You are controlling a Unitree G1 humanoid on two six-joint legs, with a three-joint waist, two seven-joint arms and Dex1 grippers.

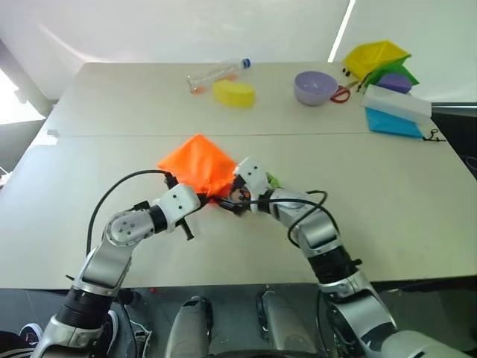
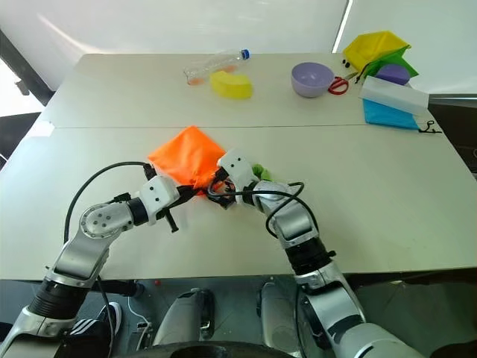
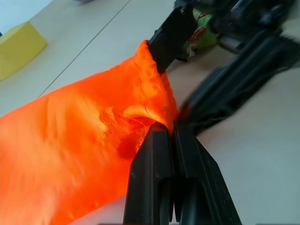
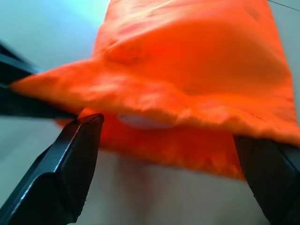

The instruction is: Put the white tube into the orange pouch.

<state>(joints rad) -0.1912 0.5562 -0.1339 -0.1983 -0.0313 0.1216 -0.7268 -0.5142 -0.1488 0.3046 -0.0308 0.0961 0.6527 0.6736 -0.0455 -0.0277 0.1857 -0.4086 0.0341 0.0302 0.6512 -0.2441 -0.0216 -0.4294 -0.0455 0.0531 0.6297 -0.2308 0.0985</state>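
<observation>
tube inside the pouch mouth, left claw pinching the fabric

the left claw [image 3: 172,133] is sitting with its two black fingers pressed together, pinching a fold of the orange pouch [image 1: 197,164] at its near edge. from the left wrist view the fabric is bunching up right at the fingertips and spreading away beyond them in a broad orange sheet.

the right claw [image 4: 168,140] is standing spread wide, one black finger [image 4: 65,164] on each side of the pouch's open mouth, not gripping anything. between and just beyond those fingers the upper lip of the pouch is hanging raised, and under it a small pale shape, the white tube [image 4: 140,121], is lying inside the opening, just past the rim. only a short part of it is showing; the rest is hidden by the orange cloth.

from the head views both claws are meeting at the near corner of the pouch on the table [image 1: 387,201], the left one coming in from the left and the right one from the right. a bit of green, a separate roundish object, is peeking out just beside the right claw.

well beyond both claws, at the far side of the table, a clear bottle [image 1: 216,74], a yellow sponge [image 1: 234,93], a purple bowl [image 1: 315,87] and a long white box [image 1: 396,102] are lying.
</observation>
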